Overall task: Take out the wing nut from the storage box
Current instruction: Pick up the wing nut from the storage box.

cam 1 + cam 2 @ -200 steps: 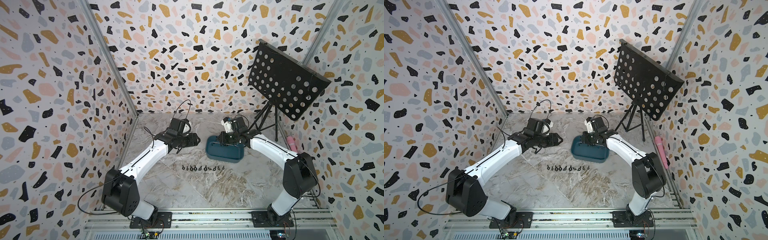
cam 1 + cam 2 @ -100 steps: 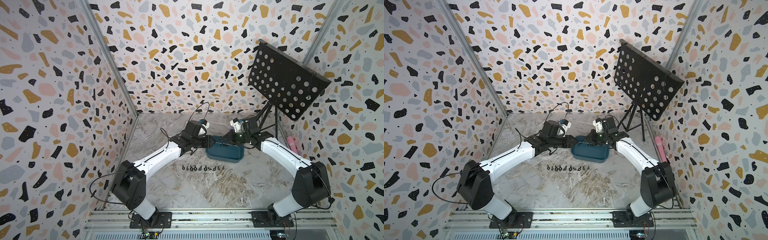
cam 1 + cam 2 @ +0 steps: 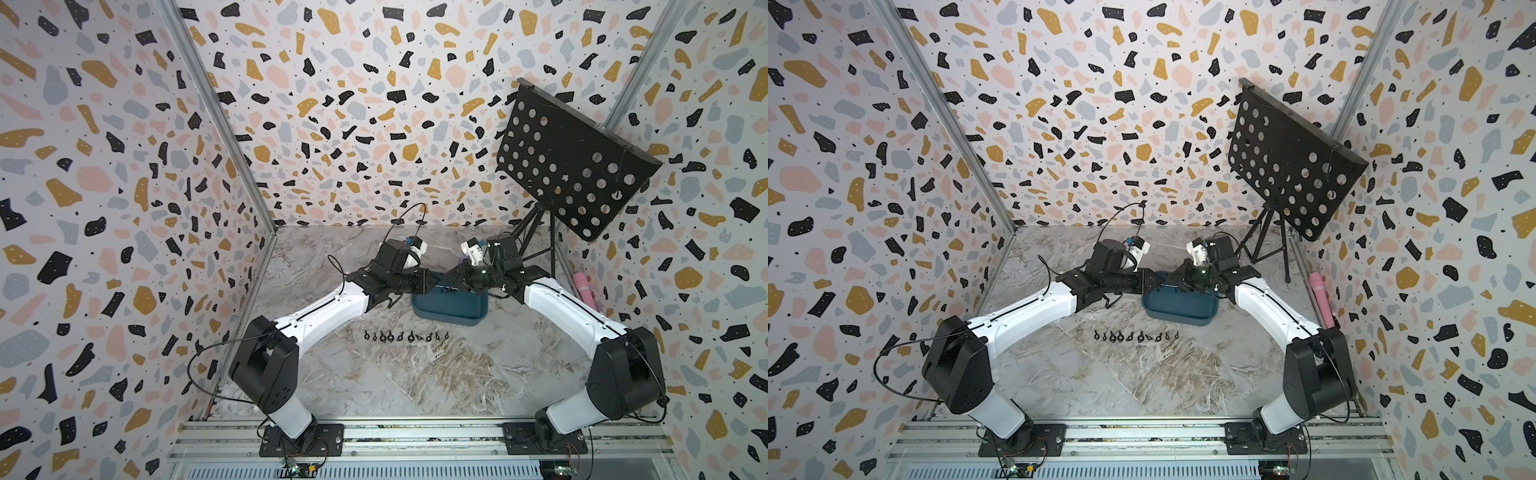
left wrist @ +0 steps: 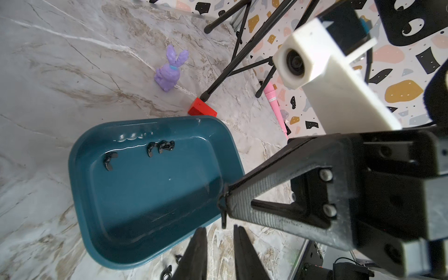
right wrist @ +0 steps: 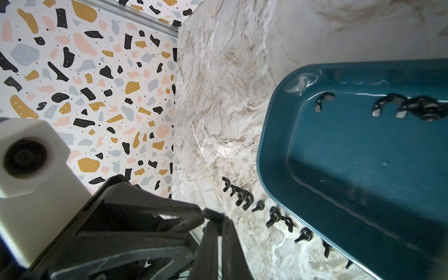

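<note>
The teal storage box lies mid-table, with three black wing nuts along its far inner wall. Above the box's left rim the two grippers meet tip to tip in both top views. My right gripper is shut on a small black wing nut that sticks out of its tips. My left gripper points at that nut. Its fingers stand a narrow gap apart with nothing between them, and the nut sits just past their tips.
A row of several wing nuts lies on the marble in front of the box. Behind the box are a purple bunny and a red block. A black music stand and a pink cylinder are at the right.
My left arm swung right to the box's left rim and its jaws narrowed. My right gripper, shut throughout, shifted over the box to meet the left gripper there.
</note>
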### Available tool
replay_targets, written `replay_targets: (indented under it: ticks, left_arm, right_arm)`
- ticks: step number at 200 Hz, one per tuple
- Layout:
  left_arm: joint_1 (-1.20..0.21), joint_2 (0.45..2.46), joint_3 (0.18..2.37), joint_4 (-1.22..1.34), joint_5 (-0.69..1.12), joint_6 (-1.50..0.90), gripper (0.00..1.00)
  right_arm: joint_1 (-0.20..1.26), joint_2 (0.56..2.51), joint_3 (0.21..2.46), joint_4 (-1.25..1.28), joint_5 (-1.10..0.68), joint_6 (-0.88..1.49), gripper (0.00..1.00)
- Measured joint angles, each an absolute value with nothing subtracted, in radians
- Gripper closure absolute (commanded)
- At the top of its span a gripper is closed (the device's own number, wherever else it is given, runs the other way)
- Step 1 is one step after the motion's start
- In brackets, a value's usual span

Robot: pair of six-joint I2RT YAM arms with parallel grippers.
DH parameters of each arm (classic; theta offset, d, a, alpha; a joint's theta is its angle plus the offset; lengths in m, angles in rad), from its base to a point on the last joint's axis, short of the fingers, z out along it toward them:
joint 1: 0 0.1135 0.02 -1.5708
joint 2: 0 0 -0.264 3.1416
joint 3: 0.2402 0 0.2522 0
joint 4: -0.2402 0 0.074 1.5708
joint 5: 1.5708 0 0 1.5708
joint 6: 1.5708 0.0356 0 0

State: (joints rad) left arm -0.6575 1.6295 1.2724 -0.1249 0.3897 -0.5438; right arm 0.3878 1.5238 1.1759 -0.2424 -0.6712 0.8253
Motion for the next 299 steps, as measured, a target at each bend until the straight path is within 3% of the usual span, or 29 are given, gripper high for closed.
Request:
replay_targets:
  ticks: [180,236,252,299]
  left_arm:
    - [-0.665,1.667,1.278,-0.088,0.434,-0.567,0.82]
    - [-0.664,1.667,1.278,-0.078,0.437,-0.573,0.9]
    - [-0.663,1.668,1.278,-0.077,0.437,-0.579,1.0]
    - [-0.663,1.668,1.278,-0.074,0.434,-0.577,1.0]
  right_arm:
    - [0.382,1.496,1.137,-0.212,-0.686,0.852,1.0]
    - [0.379,1.496,1.136,-0.201,-0.691,0.862,1.0]
    - [0.379,1.496,1.136,-0.2,-0.691,0.867,1.0]
    - [0.377,1.496,1.136,-0.198,-0.692,0.872,1.0]
